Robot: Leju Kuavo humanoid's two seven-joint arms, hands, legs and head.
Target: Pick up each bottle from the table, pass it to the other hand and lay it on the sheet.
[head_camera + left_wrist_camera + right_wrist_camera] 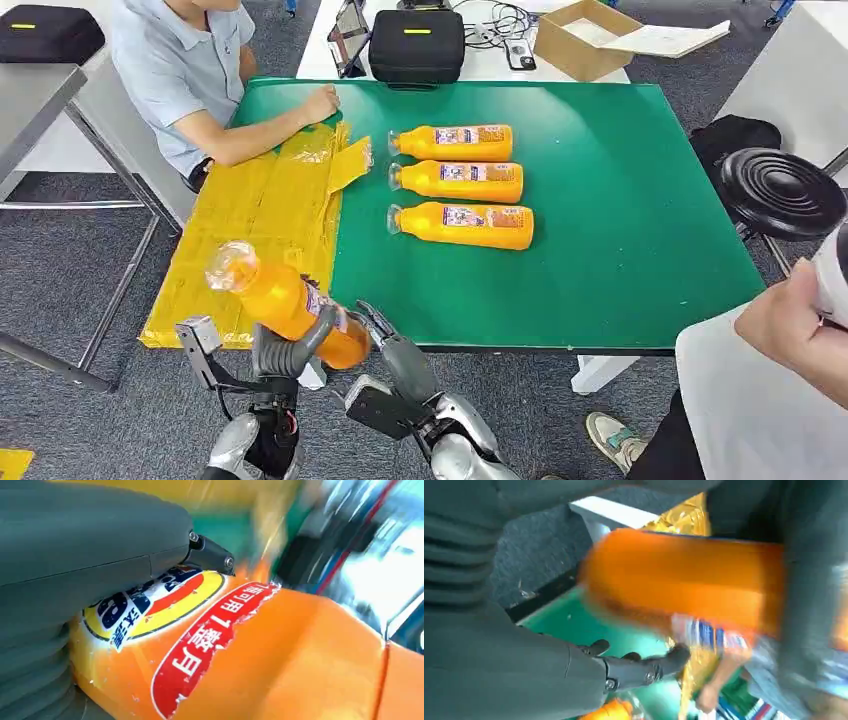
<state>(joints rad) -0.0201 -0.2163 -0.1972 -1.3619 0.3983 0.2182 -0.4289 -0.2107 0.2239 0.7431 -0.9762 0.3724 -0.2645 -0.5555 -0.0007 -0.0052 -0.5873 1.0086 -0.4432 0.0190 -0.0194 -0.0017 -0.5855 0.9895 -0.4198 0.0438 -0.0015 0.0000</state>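
Head view, lower left: left hand (285,352) fingers clamped round body of orange detergent bottle (285,300), held tilted w/ cap up-left, over near edge of yellow sheet (250,215). Right hand (385,335) just beside bottle base, fingers apart, holding nothing. Three more detergent bottles (460,183) lie mid-frame on green tabletop (620,200). Judgement: full, so heavyish; stiff, smooth plastic, likely slippery. Best grip mid-body at label, not neck.

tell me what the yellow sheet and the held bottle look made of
Yellow sheet: probably thin plastic film, glossy and crinkled, catching glare. Held bottle: likely opaque orange plastic, shiny highlights, printed label that looks like glossy film with a torn edge.
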